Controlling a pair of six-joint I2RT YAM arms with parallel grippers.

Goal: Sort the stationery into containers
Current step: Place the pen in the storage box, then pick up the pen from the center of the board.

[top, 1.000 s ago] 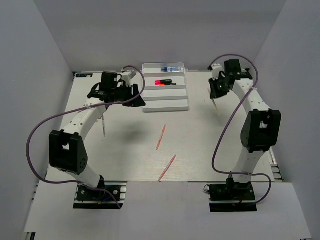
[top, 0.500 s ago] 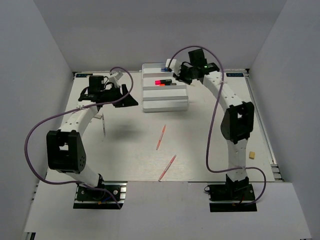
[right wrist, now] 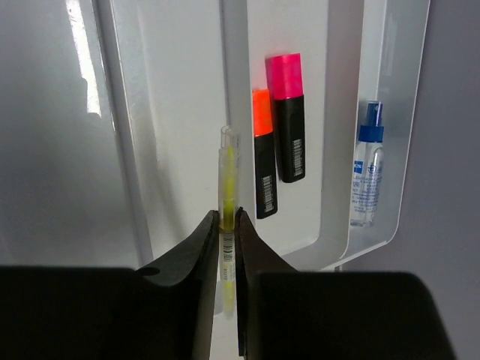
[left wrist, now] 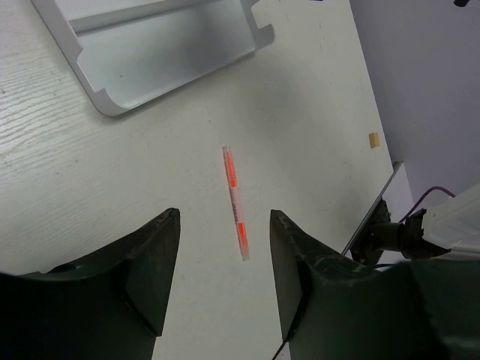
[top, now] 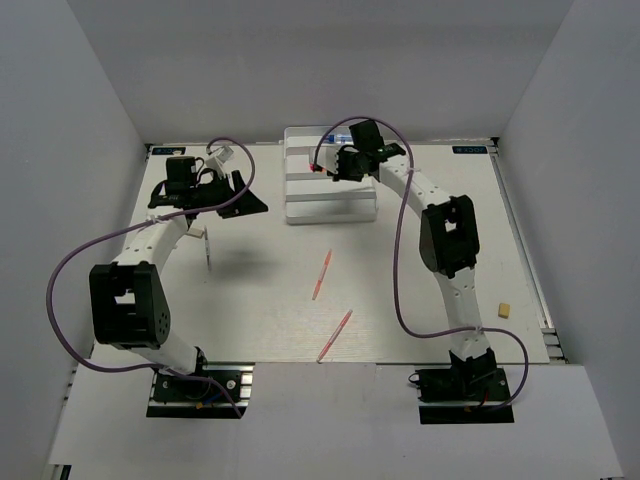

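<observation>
Fingers on right gripper [right wrist: 227, 213] are pinched tight on the thin pale pen [right wrist: 227, 165] (yellow core visible through the barrel). The pen sits dead centre between the pads, its shaft running out past the fingertips with the free end over the white tray [right wrist: 165, 112], above one of the row dividers. From the top view the right gripper hangs over the tray's far half, at the table's far edge. Already in the tray: orange-and-black marker [right wrist: 262, 161] and pink-and-black marker [right wrist: 286, 112] touching side by side in one row, both beside the pen tip, apart from it. The clear blue-capped bottle [right wrist: 369, 172] lies alone in the outermost row, against the tray rim. Left gripper [left wrist: 223, 221] fingers are spread wide with nothing between them; it hovers over bare table just off the tray's left side, toward the far-left corner. Its wrist view shows one of the sticks lying on the table in the gap between the fingers, well below them, no contact. One pink-orange stick [top: 322, 273] lies mid-table in front of the tray, the other stick [top: 335, 335] closer to the near edge, the two apart and roughly parallel. Tiny tan eraser block [top: 505, 310] sits by the table's right edge, well apart from both grippers.
</observation>
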